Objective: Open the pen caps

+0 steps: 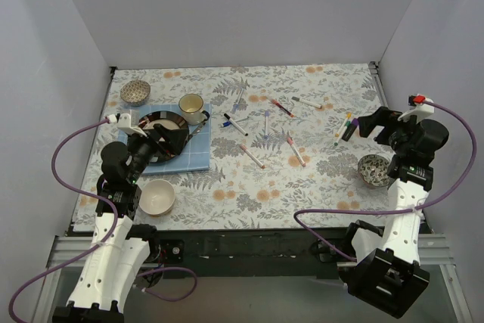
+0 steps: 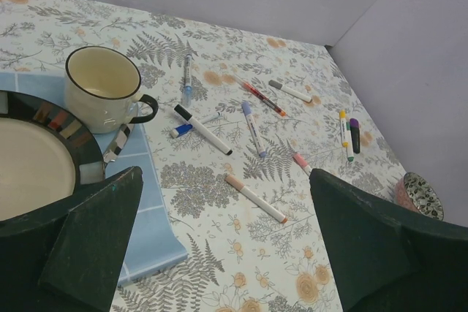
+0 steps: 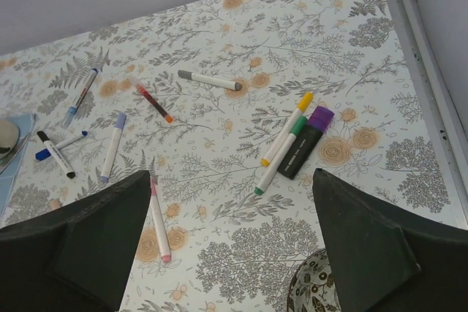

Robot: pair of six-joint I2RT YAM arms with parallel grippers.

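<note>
About ten pens lie scattered across the middle of the flowered table, coloured caps on their ends. In the top view there is a black-capped pen, a lilac one, a red one, a pink one and a peach one. My left gripper hovers open and empty over the plate; in its wrist view the peach pen lies between the fingers, below them. My right gripper is open and empty above the yellow pen, green pen and purple-capped marker. I see no loose cap.
A dark-rimmed plate and a cream mug sit on a blue mat at the left. A white bowl stands near the front left. Patterned bowls sit at the back left and the right.
</note>
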